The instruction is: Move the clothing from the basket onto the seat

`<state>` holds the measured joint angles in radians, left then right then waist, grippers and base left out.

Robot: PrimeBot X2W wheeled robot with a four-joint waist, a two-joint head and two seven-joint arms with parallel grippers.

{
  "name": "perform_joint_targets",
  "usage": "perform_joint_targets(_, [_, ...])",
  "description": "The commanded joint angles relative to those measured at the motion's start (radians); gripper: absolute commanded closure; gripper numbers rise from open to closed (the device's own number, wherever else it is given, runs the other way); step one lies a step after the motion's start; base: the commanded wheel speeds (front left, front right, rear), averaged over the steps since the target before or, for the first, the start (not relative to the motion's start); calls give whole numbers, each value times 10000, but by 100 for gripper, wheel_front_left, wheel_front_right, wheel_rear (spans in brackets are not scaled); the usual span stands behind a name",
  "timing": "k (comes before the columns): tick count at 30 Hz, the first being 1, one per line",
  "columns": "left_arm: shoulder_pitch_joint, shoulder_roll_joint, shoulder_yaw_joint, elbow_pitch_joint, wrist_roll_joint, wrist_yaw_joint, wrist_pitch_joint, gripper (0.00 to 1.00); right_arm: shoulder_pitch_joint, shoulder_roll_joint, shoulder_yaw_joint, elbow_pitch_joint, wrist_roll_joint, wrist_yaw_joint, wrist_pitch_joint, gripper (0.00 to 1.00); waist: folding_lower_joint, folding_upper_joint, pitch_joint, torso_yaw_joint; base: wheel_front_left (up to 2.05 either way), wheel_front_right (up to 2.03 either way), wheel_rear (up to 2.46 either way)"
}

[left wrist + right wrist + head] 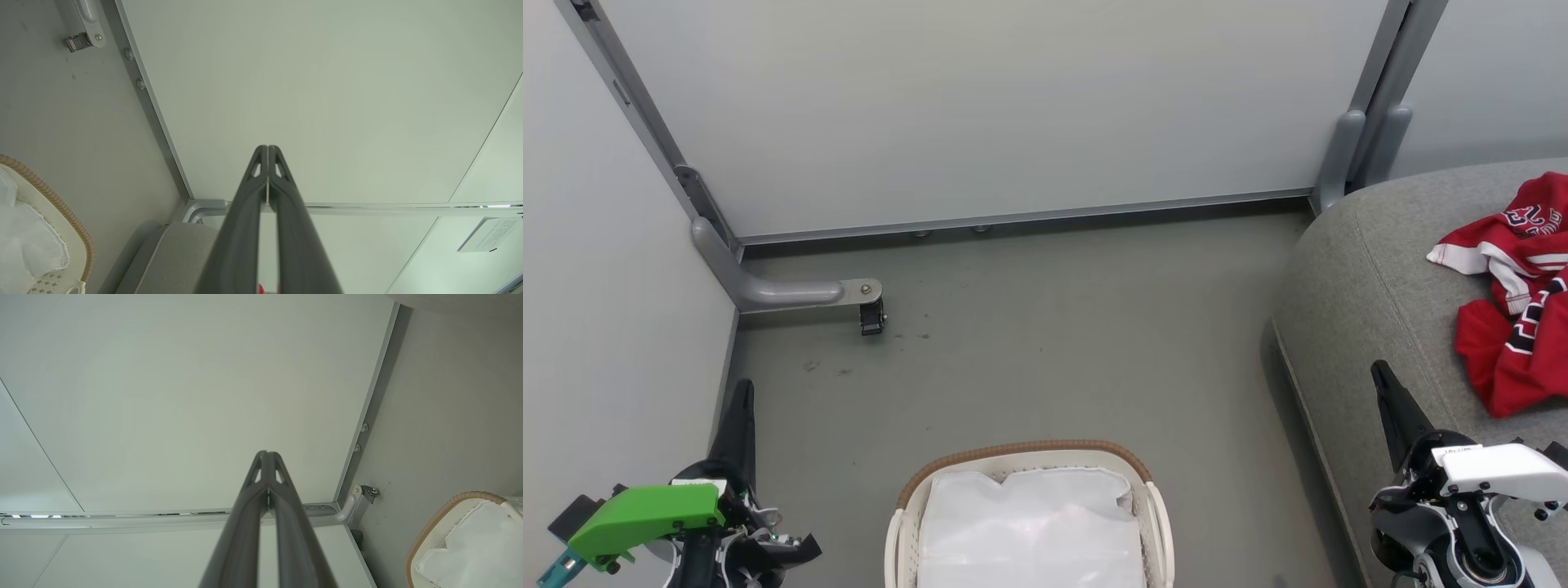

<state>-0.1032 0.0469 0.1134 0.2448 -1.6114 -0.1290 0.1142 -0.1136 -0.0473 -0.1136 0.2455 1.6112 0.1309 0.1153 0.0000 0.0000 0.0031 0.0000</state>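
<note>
Red jerseys with white trim and lettering lie crumpled on the grey sofa at the right. The white basket with its brown woven rim stands on the floor at the bottom centre and holds a plain white lining sheet. My left gripper is shut and empty at the lower left, beside the wall. At the lower right, over the sofa's front edge, my right gripper is shut and empty too. Both wrist views show fingertips pressed together, left gripper and right gripper, pointing at the pale wall panel.
Pale partition panels with grey metal frames close off the back and left. A grey foot with a black caster juts onto the grey floor at the back left. The basket rim and the sofa corner show in the wrist views.
</note>
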Motion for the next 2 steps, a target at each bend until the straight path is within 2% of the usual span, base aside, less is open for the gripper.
perform_joint_targets(1, [-109, 62, 23, -15, -32, -33, 32, 100, 106, -56, -20, -38, 35, -2, 12, 100, 0, 0, 0, 0, 0, 0, 0])
perform_joint_targets(2, [-109, 62, 23, -15, -32, -33, 32, 100, 106, -56, -20, -38, 35, -2, 12, 100, 0, 0, 0, 0, 0, 0, 0])
